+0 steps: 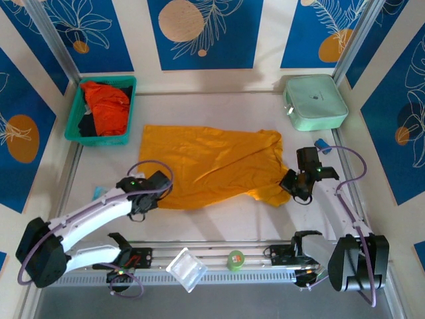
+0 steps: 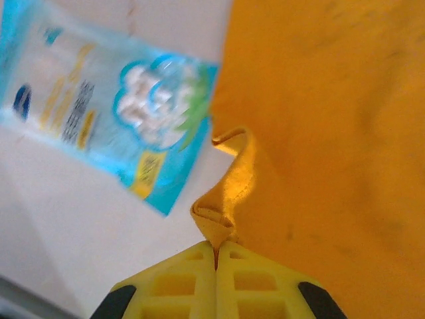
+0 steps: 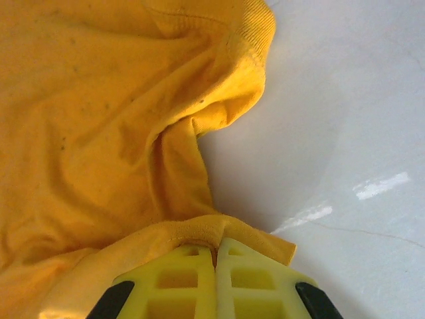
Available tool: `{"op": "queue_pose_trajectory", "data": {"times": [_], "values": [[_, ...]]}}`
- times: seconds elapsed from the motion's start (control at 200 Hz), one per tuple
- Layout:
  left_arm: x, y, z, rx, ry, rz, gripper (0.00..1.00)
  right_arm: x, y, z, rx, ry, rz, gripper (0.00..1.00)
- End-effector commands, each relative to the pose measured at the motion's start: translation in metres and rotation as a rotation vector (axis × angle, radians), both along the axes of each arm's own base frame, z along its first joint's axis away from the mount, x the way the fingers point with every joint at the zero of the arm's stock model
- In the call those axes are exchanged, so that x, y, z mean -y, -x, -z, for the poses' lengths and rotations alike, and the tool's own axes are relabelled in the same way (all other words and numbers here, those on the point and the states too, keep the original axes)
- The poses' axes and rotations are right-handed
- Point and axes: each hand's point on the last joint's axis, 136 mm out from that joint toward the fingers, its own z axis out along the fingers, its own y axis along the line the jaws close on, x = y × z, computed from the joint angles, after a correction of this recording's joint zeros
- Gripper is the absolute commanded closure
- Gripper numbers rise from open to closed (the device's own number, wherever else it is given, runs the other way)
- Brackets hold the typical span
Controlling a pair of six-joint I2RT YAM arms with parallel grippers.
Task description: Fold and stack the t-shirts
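While the yellow shirt (image 1: pixel 212 166) lies spread and unfolded at mid-frame, the left gripper (image 2: pixel 216 249) and right gripper (image 3: pixel 216 251) pinch its lower corners. The red shirt (image 1: pixel 106 106) waits in the basket (image 1: pixel 96 140), upper left. Folding looks barely begun.

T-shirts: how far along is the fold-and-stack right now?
Done: the yellow t-shirt is spread out on the table, unfolded. In hand: the left tool and right tool are each shut on a pinch of its near edge, at opposite ends. Left: every fold on it, then the red-orange t-shirt, which lies bunched in the teal basket, and the stacking.
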Motion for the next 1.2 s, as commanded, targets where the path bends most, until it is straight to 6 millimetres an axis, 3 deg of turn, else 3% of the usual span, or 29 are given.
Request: {"op": "queue_pose_trajectory", "data": {"times": [0.0,0.17,0.39,0.675,0.82,1.001,1.196], "values": [[-0.019,0.027,0.007,-0.044,0.008,-0.105,0.85,0.001,-0.010,-0.008,0.032,-0.002,-0.011,1.00],[-0.018,0.025,-0.004,-0.023,0.022,-0.102,0.58,0.000,-0.009,-0.004,0.025,-0.008,-0.008,1.00],[0.010,-0.004,-0.015,-0.027,0.024,-0.009,0.49,0.012,-0.005,-0.004,0.019,0.012,0.039,1.00],[0.054,-0.083,-0.024,0.052,-0.006,0.113,0.45,0.027,0.002,-0.009,0.000,0.057,0.092,1.00],[0.073,-0.127,-0.003,0.032,0.055,0.135,0.45,0.026,0.006,-0.009,-0.010,0.050,0.101,1.00],[0.092,-0.167,0.034,-0.038,0.069,0.182,0.48,-0.011,0.014,-0.016,-0.031,-0.091,0.007,1.00],[0.096,-0.188,0.052,-0.066,0.055,0.205,0.49,-0.067,0.062,-0.017,-0.113,-0.234,-0.136,1.00]]}}
